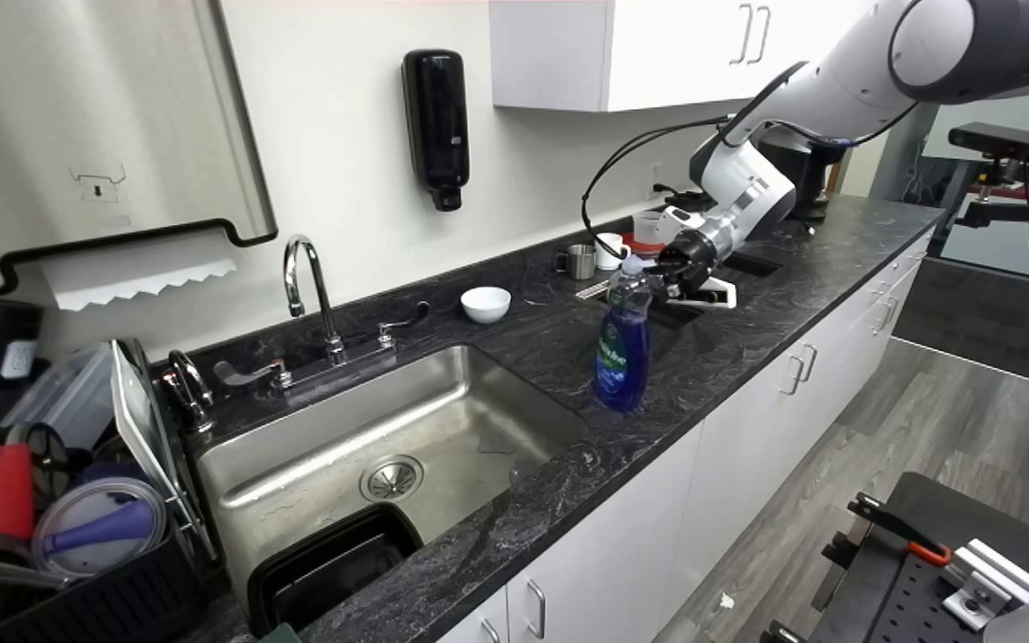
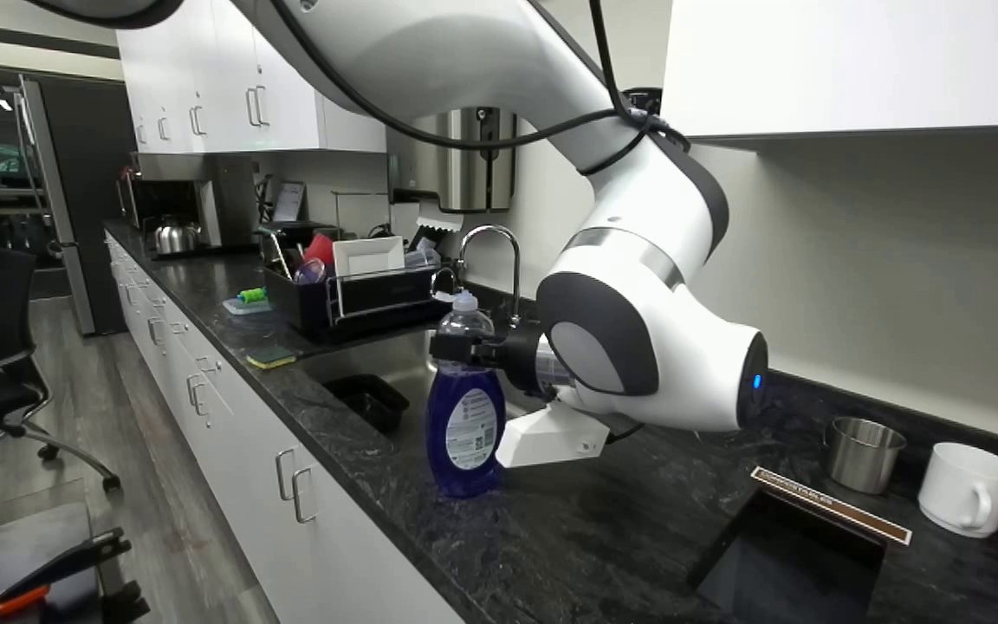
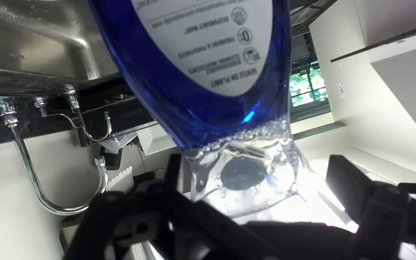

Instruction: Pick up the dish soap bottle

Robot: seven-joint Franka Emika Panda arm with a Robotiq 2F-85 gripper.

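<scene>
The dish soap bottle (image 1: pixel 623 357) stands upright on the dark counter beside the sink's end. It is blue below with a clear upper part and pale cap, and also shows in an exterior view (image 2: pixel 467 425). In the wrist view the bottle (image 3: pixel 208 72) appears upside down, its label facing the camera. My gripper (image 3: pixel 256 169) is open, with its fingers on either side of the bottle's clear upper part. A gap shows at the right finger; the left finger is close to the bottle. The gripper also shows in both exterior views (image 1: pixel 665 275) (image 2: pixel 457 348).
The steel sink (image 1: pixel 470 357) with a black tub (image 1: pixel 336 558) lies beside the bottle. A faucet (image 1: pixel 313 295), white bowl (image 1: pixel 485 304), metal cup (image 2: pixel 865 452) and white mug (image 2: pixel 968 488) stand along the wall. A dish rack (image 2: pixel 352 299) is beyond the sink.
</scene>
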